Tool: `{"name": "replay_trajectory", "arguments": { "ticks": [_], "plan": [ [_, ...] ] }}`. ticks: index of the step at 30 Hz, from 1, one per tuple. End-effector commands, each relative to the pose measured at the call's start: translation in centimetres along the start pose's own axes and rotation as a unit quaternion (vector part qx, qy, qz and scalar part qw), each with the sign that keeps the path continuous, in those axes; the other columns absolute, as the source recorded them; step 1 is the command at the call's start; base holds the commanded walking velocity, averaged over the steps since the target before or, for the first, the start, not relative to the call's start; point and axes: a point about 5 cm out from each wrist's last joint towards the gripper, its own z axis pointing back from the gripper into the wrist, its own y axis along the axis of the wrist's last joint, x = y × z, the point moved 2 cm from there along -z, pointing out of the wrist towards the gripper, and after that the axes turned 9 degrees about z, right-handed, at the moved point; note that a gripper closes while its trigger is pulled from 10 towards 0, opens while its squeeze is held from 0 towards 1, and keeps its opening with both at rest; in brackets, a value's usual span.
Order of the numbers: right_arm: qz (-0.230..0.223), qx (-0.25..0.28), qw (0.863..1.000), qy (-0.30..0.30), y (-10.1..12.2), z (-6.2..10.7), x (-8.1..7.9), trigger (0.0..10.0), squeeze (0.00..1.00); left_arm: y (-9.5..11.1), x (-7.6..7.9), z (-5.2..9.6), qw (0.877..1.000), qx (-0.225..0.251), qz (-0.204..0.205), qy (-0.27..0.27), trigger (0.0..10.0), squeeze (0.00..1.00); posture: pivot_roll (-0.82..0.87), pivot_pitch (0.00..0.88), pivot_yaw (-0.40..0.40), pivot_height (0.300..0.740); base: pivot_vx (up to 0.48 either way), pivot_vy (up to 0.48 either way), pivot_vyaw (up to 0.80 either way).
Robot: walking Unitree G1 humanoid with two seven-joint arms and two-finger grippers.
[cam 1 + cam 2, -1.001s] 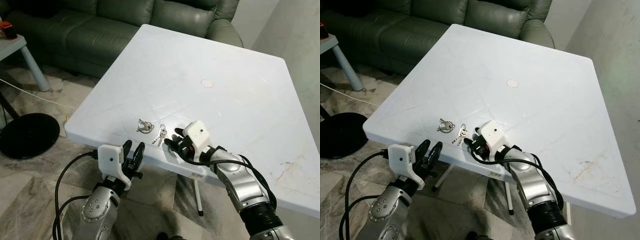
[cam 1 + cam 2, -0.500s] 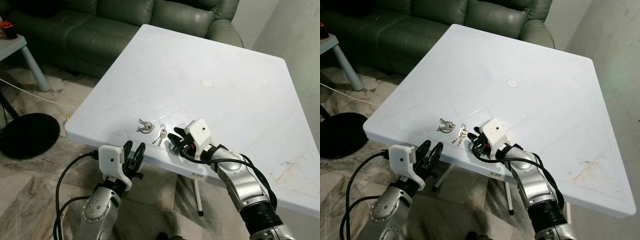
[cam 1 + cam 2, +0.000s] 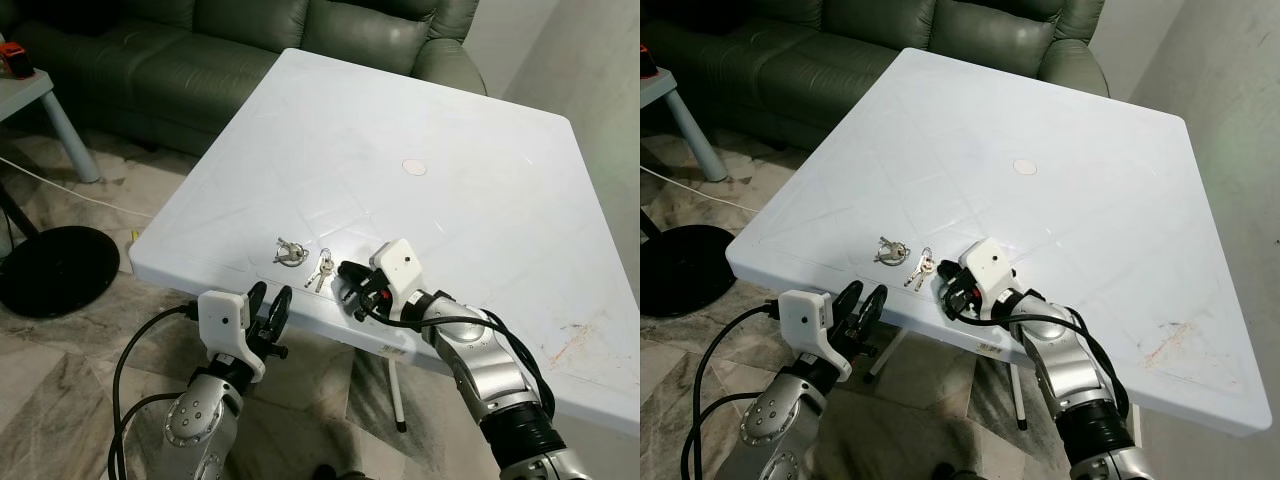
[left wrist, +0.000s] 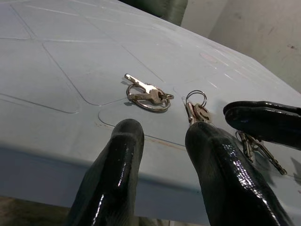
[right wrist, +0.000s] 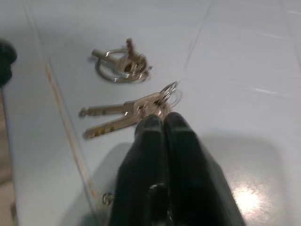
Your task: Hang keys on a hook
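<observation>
Right tool [image 3: 347, 276] fingers pressed together, tips touching keys [image 3: 322, 268]; left tool [image 3: 268, 304] parted, empty.

Right end effector [image 3: 347, 281] apparently closed; left end effector [image 3: 268, 308] parted.

Near the worktop's [image 3: 480, 180] front edge: ringed keys [image 3: 290, 252] left, key bunch [image 3: 321, 268] just right, right hand [image 3: 347, 280] beside it. Left hand [image 3: 268, 305] just off the edge. Sofa [image 3: 230, 50] behind.
</observation>
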Motion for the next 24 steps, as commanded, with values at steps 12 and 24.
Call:
{"name": "replay_trajectory", "arguments": {
  "ticks": [12, 24],
  "plan": [
    [0.033, 0.025, 0.999, -0.006, -0.2, 1.8, 2.0, 10.0, 1.00, -0.1, 0.8, -0.1, 1.000, -0.001, 0.008, -0.008, 10.0, 0.00, 0.19, 0.168, -0.144, 0.740, 0.000, 0.000, 0.00],
    [0.090, -0.017, 0.995, -0.025, -1.7, 2.3, 2.2, 10.0, 0.00, 0.0, 0.9, -0.4, 1.000, 0.000, 0.009, -0.015, 10.0, 0.00, 0.18, 0.161, -0.139, 0.740, 0.000, 0.000, 0.00]
  ]
}}
